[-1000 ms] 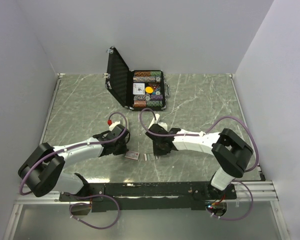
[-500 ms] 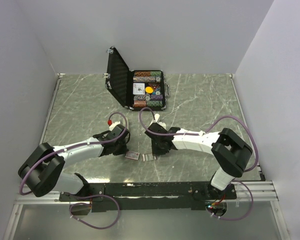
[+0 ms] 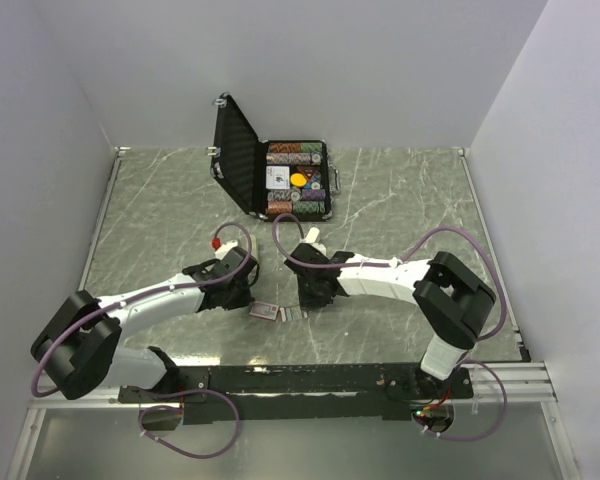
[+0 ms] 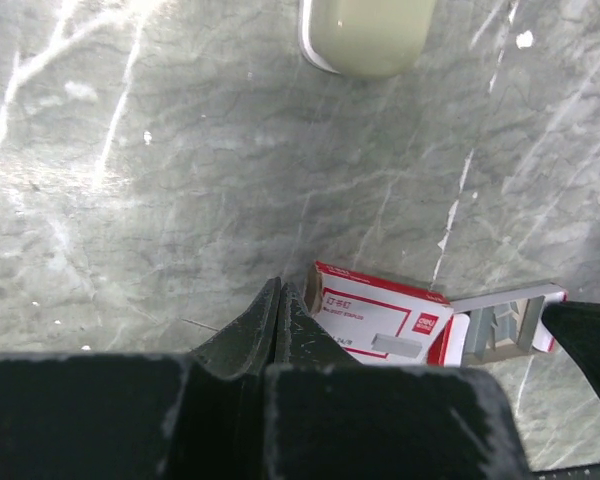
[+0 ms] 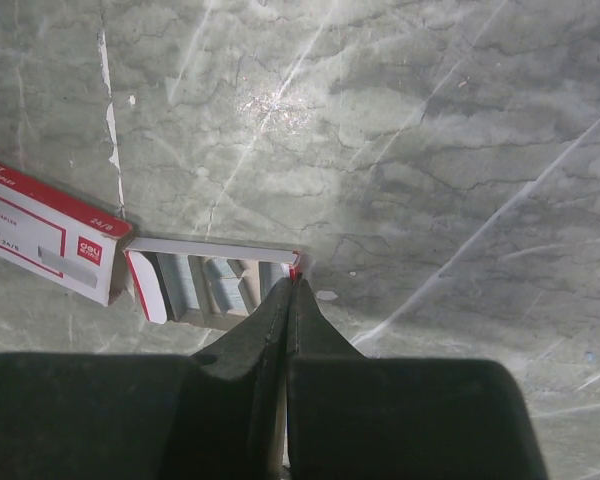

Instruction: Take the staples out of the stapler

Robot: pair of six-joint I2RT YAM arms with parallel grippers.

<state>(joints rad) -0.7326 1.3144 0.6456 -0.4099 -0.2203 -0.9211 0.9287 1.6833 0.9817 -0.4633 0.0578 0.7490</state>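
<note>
A red-and-white staple box sleeve (image 4: 380, 322) lies on the marble table, also in the top view (image 3: 265, 311) and the right wrist view (image 5: 45, 232). Its inner tray (image 5: 215, 250) is slid out to the right and holds grey strips of staples (image 5: 223, 288), which also show in the left wrist view (image 4: 502, 326). My left gripper (image 4: 279, 285) is shut and empty, its tips against the sleeve's left end. My right gripper (image 5: 293, 283) is shut, its tips touching the tray's red right end flap. I cannot make out a stapler for certain.
A pale cream rounded object (image 4: 365, 35) lies ahead of the left gripper. An open black case (image 3: 280, 180) with poker chips stands at the back of the table. Grey walls close in three sides.
My right gripper has moved left, and the tray has slid left with it toward the sleeve. The left gripper has stayed at the sleeve's left end.
</note>
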